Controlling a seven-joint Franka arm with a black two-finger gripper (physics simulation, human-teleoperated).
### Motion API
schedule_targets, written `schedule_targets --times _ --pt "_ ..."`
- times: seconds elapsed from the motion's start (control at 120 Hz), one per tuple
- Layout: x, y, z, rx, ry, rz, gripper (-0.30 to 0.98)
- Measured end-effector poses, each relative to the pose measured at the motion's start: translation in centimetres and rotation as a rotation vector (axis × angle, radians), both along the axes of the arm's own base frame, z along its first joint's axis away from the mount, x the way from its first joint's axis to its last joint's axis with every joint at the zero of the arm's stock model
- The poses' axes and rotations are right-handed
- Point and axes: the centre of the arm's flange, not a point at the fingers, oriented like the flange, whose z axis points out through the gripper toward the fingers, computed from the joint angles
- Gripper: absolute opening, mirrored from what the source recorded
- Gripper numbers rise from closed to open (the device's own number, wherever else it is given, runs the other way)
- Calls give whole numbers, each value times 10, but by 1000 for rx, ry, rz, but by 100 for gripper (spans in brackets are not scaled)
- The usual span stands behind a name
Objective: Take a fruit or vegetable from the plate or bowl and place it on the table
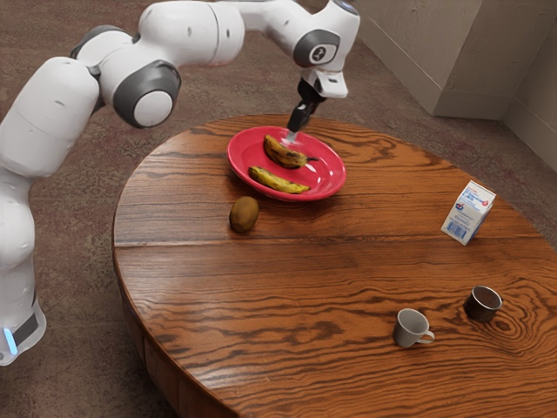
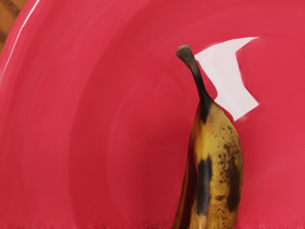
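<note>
Gripper (image 1: 293,132), 1: black, at the darker banana (image 1: 283,153) on the red plate (image 1: 240,156). Spread and hold: cannot tell; the contact point is too small to read.

Task's thing, 1: darker banana, brown-blotched, lying curved in the plate; its stem (image 2: 197,78) points toward the exterior view's right. A good grasp straddles the thick body near mid-length and closes across its width; the stem is a poor hold and likely to let the fruit swing. Judged stage: at the grasp, with lift and placing still to do. Descent wants to be gentle, since hard plate lies directly beneath. The peel is smooth and rounded, so an off-centre squeeze may roll it. Lift calls for a straight rise until both ends clear the rim, then a low, slow release on bare wood.

Plate, 1: shallow, glossy, holding 2 bananas; the yellower banana (image 1: 278,180) lies nearer the kiwi (image 1: 244,214), which rests on the table (image 1: 287,287) outside the rim.

Carton (image 1: 468,212), 1: upright, contents unseen.

Pale cup (image 1: 411,327), 1: upright, handled, contents unclear.

Dark cup (image 1: 482,304), 1: upright, brown within, whether filled unclear.
</note>
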Motion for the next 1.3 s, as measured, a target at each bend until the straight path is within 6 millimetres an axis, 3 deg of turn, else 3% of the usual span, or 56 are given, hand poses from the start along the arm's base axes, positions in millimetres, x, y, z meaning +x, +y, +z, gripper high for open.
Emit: schedule_targets --times 0.133,0.375,0.667,1.3 --pt "-1 7 -10 -20 11 -6 68" --pt "-1 -7 -22 -67 53 -46 68" --pt "-10 2 -35 -93 99 -47 68" --pt "-8 6 -65 -108 148 -62 67"
